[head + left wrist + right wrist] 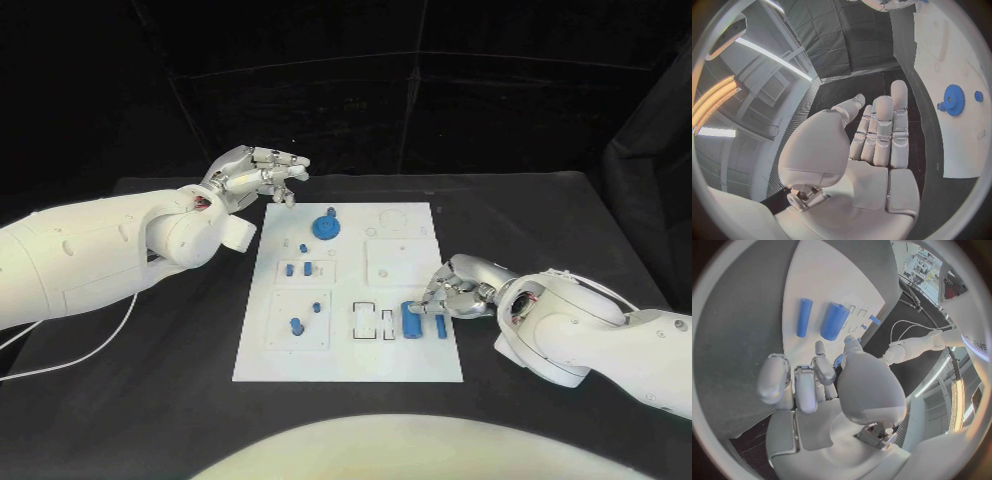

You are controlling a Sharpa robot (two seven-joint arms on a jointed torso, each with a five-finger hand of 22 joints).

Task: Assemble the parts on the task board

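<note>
On the task board (pixel 349 350), blue parts (pixel 327 229) (no legible writing), left hand (pixel 260 176) fingers together, right hand (pixel 450 292) pinching nothing certain.

A black table (pixel 159 400) is carrying everything here, its dark top stretching out to a black curtain at the back. A white task board (pixel 353 362) is lying flat on it near the middle, long side running away from the robot. A thin white cable (pixel 87 352) is trailing across the table's left part, curving toward the left edge. In the left wrist view the table (pixel 832 97) is showing as a dark strip beside the board's (pixel 942 60) white edge.
</note>
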